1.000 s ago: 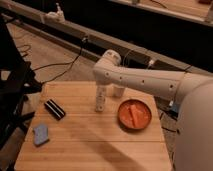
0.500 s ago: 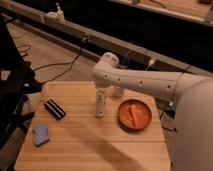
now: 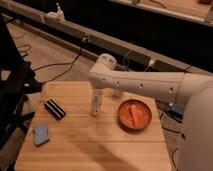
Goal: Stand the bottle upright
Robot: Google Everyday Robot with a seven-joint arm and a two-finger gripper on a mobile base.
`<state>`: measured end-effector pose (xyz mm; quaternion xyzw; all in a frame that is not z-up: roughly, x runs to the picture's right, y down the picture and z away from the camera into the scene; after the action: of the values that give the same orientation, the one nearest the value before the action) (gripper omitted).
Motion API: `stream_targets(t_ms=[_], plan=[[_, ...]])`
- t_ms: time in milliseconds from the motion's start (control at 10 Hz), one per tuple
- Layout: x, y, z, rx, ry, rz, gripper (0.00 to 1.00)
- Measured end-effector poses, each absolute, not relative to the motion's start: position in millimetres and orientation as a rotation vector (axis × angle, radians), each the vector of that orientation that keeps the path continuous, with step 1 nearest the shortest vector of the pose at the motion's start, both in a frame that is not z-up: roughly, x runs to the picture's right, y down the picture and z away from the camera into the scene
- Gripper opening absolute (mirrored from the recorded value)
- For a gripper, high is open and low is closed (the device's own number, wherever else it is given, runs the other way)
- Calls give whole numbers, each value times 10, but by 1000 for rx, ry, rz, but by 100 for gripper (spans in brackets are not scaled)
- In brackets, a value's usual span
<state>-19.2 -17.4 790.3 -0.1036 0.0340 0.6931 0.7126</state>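
My gripper [image 3: 96,105], slim and white, hangs over the wooden table [image 3: 95,150], a little left of the table's middle. My white arm comes in from the right, and its gripper [image 3: 98,91] hangs at a slant over the table. The wrist housing joins the gripper's top. From here I cannot make out the bottle.
An orange bowl [image 3: 134,114] holding an orange piece sits just right of the gripper. A black striped block [image 3: 54,109] and a blue sponge [image 3: 40,134] lie on the left of the table. A dark frame stands off the left edge, with cables on the floor behind.
The gripper has moved slightly left with the arm. The end of the arm has edged slightly upward above it.
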Motion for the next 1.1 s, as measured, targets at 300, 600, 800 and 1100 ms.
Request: stream_targets(t_ms=[300,600,800,1100], plan=[[-119,-218,7856,-195,69,1543,30],[-112,-229,7858,-194,63,1553,12],[-128,-214,7856,-206,61,1558,12],[-133,-215,7855,-206,60,1556,12]])
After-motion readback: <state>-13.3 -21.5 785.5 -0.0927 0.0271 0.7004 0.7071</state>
